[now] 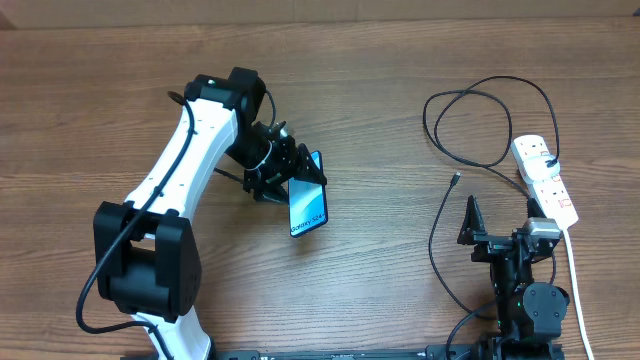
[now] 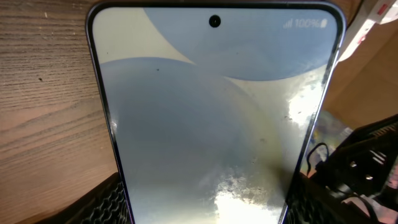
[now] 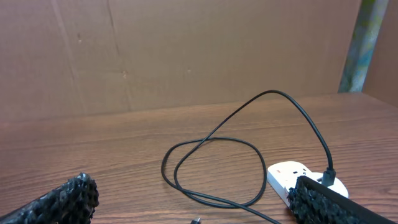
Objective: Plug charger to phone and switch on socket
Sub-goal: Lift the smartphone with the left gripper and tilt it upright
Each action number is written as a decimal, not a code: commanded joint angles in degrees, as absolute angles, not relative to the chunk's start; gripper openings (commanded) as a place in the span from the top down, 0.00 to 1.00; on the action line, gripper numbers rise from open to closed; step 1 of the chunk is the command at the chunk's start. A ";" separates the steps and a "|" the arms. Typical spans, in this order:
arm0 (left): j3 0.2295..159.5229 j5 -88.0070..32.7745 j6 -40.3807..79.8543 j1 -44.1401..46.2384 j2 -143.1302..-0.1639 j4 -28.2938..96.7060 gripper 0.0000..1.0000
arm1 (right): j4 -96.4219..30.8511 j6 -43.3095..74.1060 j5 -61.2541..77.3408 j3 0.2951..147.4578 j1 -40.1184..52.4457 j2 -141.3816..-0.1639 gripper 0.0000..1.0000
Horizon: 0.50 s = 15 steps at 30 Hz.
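Note:
My left gripper is shut on the phone, gripping its long edges near the middle. The lit blue-white screen faces up and the text end points toward the table's front. In the left wrist view the phone fills the frame between both fingers. The black charger cable loops at the right, its connector lying free on the table. The white socket lies at the far right with the cable plugged in. My right gripper is open and empty, just short of the connector, the cable and the socket.
The socket's thick white cord runs along the right edge toward the front. A brown cardboard wall stands behind the table. Bare wood table lies between the phone and the connector.

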State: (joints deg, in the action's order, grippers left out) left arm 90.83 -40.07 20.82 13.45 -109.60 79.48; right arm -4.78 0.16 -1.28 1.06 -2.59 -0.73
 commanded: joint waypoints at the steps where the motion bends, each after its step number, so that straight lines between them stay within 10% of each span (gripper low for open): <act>1: 92.47 -43.62 19.27 12.05 -109.38 79.70 0.49 | -4.62 -0.08 -0.93 0.45 -2.74 -0.16 0.00; 15: 92.47 -48.56 19.25 11.46 -109.38 79.70 0.50 | -4.62 -0.08 -0.93 0.45 -2.74 -0.16 0.00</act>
